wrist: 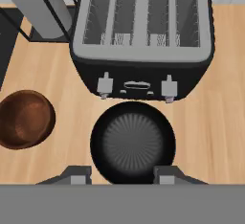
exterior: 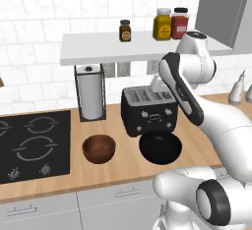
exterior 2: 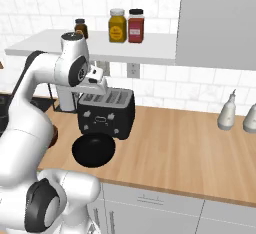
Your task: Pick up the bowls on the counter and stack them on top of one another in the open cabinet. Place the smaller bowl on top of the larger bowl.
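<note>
1. The black bowl [wrist: 132,142] sits on the counter [wrist: 210,137] just in front of the toaster [wrist: 142,41]; in the hand view it lies between the two fingertips [wrist: 79,175], its near rim at their level.
2. The gripper [wrist: 122,176] hangs above the black bowl, apart from it, fingers spread wider than the bowl's ribbed centre and holding nothing.
3. The brown bowl [exterior: 99,148] rests on the counter beside the black bowl [exterior: 160,147], near but not touching, between it and the stovetop [exterior: 32,144].
4. Behind the brown bowl stands a paper towel holder [exterior: 90,92].
5. The shelf [exterior: 98,48] above carries three jars [exterior: 170,23].
6. Two bottles [exterior 2: 234,111] stand on the counter, well apart from the bowls.
</note>
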Motion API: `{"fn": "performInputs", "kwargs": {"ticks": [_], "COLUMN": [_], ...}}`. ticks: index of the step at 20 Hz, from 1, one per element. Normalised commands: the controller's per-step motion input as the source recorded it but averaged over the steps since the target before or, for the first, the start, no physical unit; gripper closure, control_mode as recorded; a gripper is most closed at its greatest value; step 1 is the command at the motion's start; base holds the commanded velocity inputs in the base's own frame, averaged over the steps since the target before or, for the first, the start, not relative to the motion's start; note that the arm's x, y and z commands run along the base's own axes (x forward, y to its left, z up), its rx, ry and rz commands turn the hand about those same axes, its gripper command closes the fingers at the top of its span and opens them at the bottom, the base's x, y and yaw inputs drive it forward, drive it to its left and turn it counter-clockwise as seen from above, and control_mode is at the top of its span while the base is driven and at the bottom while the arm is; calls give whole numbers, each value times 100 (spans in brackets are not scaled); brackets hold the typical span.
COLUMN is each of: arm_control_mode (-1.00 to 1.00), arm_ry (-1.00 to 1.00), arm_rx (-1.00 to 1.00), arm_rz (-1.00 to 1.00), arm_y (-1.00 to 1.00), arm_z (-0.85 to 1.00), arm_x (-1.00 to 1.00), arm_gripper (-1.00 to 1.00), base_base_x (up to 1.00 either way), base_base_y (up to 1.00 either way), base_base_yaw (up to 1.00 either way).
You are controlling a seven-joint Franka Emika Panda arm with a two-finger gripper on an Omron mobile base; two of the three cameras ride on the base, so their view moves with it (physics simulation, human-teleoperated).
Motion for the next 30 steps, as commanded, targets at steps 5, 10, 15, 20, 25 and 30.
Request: {"fn": "performInputs", "kwargs": {"ticks": [5, 10, 15, 20, 25, 30], "arm_control_mode": [-100, -100, -100, -100, -100, -100], "arm_ry": [0, -6, 6, 19, 24, 6], "arm_rx": [-1, -12, -2, 0, -2, -11], "arm_rz": [6, 22, 17, 13, 2, -10], "arm_y": [42, 100, 100, 83, 29, -18], "arm_z": [-1, -15, -38, -71, -98, -85], "arm_x": [-12, -9, 12, 29, 37, 0], "arm_gripper": [-100, -100, -100, -100, -100, -100], "base_base_x": [0, 0, 0, 0, 0, 0], "base_base_y": [0, 0, 0, 0, 0, 0], "base_base_yaw": [0, 0, 0, 0, 0, 0]}}
